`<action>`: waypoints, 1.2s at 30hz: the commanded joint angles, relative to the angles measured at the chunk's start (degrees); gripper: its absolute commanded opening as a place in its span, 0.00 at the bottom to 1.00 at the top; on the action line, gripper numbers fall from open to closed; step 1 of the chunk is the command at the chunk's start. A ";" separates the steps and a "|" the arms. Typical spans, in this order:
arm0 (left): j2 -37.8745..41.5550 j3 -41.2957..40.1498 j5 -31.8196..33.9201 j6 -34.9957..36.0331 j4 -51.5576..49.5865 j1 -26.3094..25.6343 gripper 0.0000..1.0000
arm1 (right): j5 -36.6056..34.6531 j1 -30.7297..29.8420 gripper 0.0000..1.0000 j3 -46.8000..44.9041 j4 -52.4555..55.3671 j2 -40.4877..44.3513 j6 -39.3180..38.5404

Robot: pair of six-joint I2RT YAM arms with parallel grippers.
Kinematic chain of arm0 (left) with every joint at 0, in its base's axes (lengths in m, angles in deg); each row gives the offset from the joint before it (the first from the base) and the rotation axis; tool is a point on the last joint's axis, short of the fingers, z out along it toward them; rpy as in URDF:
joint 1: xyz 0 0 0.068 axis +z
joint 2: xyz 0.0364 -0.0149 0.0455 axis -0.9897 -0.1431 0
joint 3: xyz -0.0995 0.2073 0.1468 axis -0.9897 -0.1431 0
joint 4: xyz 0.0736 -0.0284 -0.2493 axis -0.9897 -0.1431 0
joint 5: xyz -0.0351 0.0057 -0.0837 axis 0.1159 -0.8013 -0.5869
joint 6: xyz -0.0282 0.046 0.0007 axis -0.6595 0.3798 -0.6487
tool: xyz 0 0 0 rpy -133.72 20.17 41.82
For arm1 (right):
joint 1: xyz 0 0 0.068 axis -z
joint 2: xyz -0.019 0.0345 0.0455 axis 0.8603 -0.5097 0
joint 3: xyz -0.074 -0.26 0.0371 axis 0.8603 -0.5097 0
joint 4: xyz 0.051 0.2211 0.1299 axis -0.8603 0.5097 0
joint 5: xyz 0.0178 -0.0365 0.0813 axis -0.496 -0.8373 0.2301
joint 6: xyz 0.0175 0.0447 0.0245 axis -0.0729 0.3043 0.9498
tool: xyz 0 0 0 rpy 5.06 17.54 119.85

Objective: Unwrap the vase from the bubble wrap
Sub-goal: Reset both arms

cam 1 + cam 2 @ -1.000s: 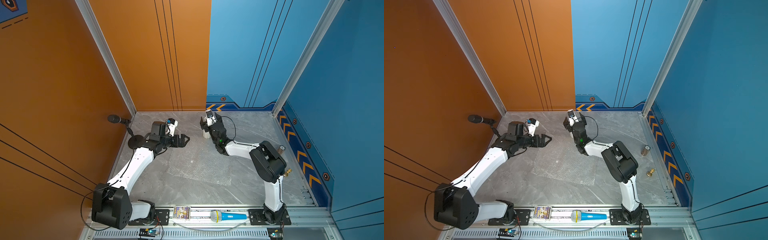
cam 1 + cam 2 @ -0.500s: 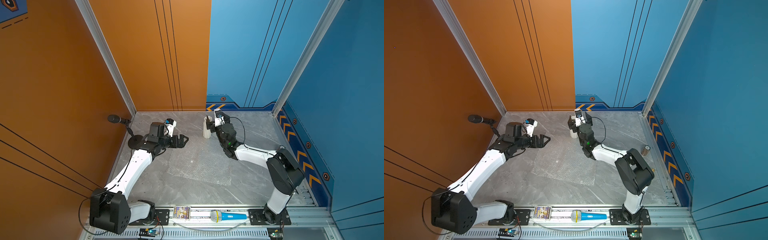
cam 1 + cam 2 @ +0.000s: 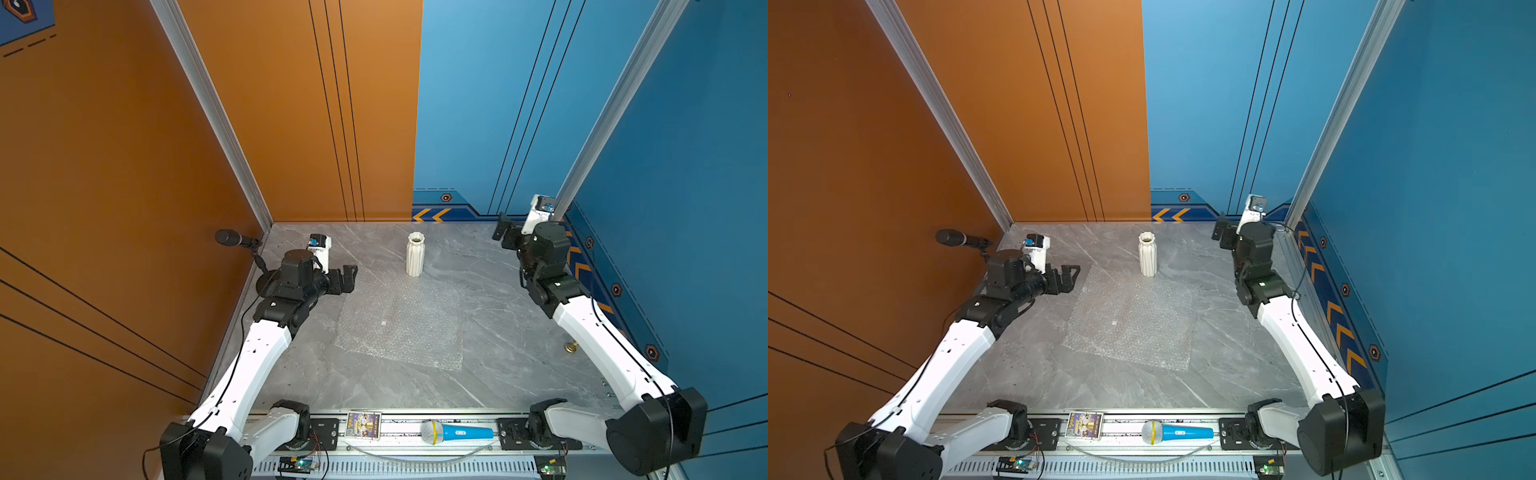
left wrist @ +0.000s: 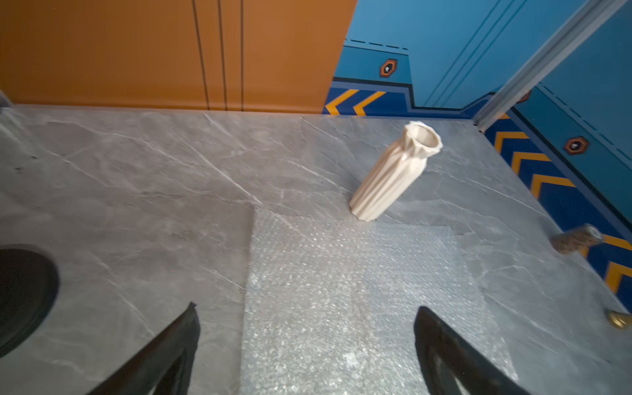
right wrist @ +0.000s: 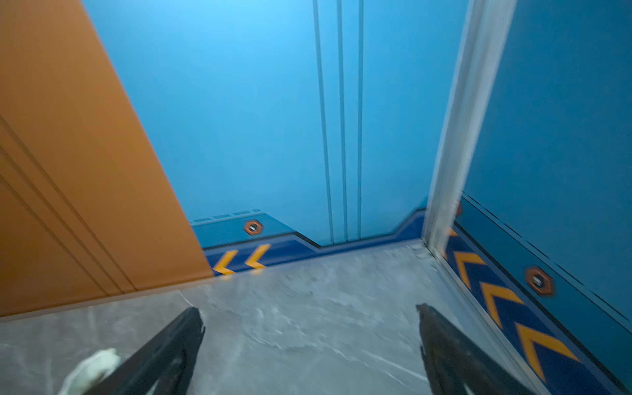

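Presently: vase [image 3: 415, 254] upright, unwrapped, at far edge of bubble wrap [image 3: 401, 322] lying flat on counter [image 3: 507, 316]; left jaws apart, empty; right jaws apart, empty.

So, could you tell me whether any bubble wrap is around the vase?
No, the vase stands bare and upright at the far edge of the flat bubble wrap.

In both top views the vase [image 3: 415, 254] stands upright at centre frame, at the upper edge of the flat-lying wrap [image 3: 401, 324].
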 commanded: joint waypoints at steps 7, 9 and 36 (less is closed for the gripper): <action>6.70 -29.01 26.65 4.28 39.97 6.93 0.98 | 6.70 13.14 1.00 -17.30 4.62 1.05 4.61; 4.90 -30.88 24.70 1.88 40.57 11.02 0.98 | 6.78 13.29 1.00 -20.57 -1.75 -1.16 3.23; -29.08 -29.11 15.73 10.08 63.88 8.17 0.98 | 5.77 8.68 1.00 -43.42 -55.56 -18.69 -5.89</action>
